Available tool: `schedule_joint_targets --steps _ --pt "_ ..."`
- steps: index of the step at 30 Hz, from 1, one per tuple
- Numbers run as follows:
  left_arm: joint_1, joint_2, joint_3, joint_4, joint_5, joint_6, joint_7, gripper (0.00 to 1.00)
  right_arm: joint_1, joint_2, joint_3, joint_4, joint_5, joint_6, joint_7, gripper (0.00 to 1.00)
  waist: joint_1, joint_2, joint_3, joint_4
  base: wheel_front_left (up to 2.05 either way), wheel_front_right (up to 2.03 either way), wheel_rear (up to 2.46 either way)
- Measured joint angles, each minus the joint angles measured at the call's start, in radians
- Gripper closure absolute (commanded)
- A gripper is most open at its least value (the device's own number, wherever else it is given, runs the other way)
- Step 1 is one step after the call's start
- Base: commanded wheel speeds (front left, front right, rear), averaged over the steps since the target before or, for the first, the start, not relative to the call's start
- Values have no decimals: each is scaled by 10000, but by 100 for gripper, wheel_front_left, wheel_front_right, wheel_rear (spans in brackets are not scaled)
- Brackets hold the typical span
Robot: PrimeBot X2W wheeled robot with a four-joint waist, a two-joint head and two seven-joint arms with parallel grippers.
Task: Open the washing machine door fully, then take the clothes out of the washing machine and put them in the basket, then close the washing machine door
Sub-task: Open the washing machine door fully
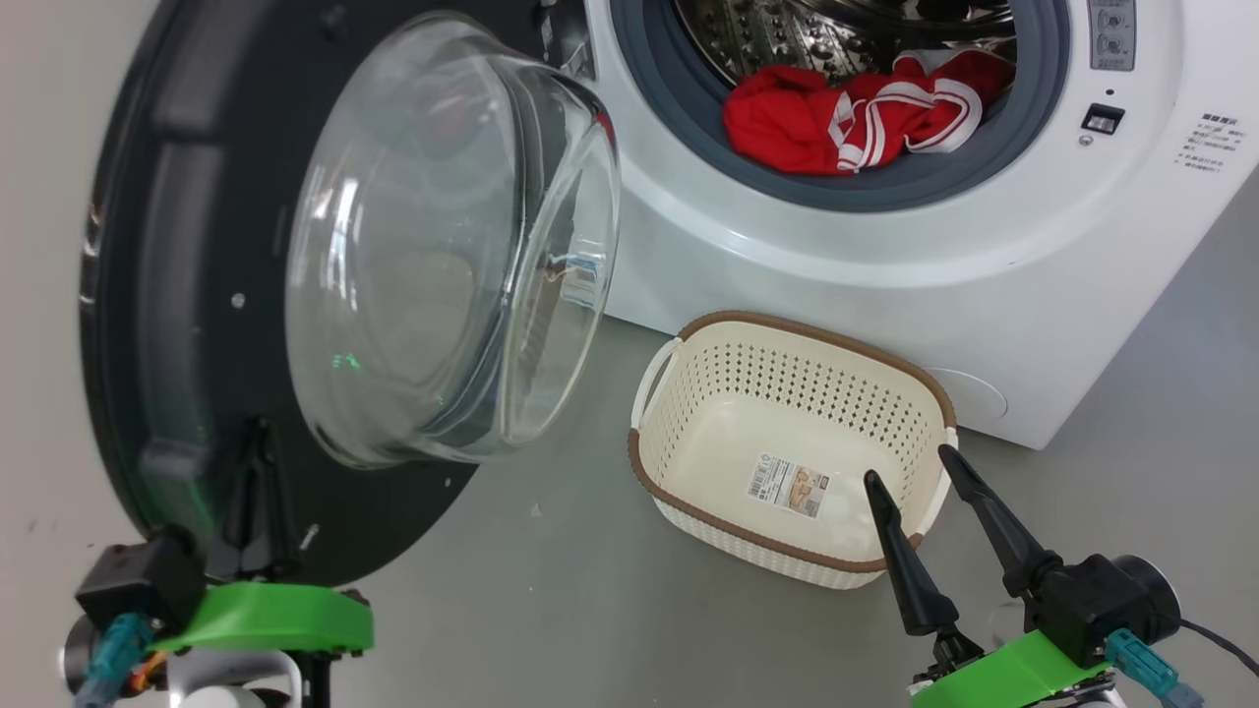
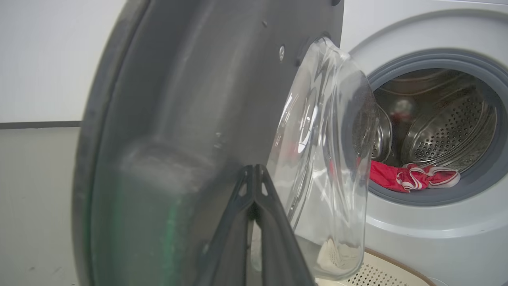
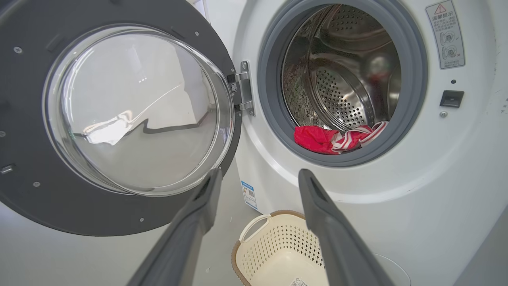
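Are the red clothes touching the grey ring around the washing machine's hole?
Touching. The head view shows the red clothes lying right on the bottom part of the grey ring, with no gap between them.

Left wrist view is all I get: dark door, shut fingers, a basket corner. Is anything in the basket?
Observer: The basket holds just a paper sticker on its floor.
Operator: And the right gripper?
Observer: The right gripper is open and empty, tips over the basket's near right corner.
Operator: Where's the door hinged?
Observer: A metal hinge joins the washing machine door to the washing machine, left of the drum.
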Motion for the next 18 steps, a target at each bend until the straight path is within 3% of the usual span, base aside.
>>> schedule_joint_targets --steps 10,18 --pt "-334 -10 928 320 6 -54 -2 100 -2 -4 -33 -238 -236 0 314 0 0 0 232 36 0 0 0" --pt "-658 -151 1540 855 113 -464 -46 100 -245 -8 -107 -387 -322 0 399 0 0 -1 320 61 0 0 0"
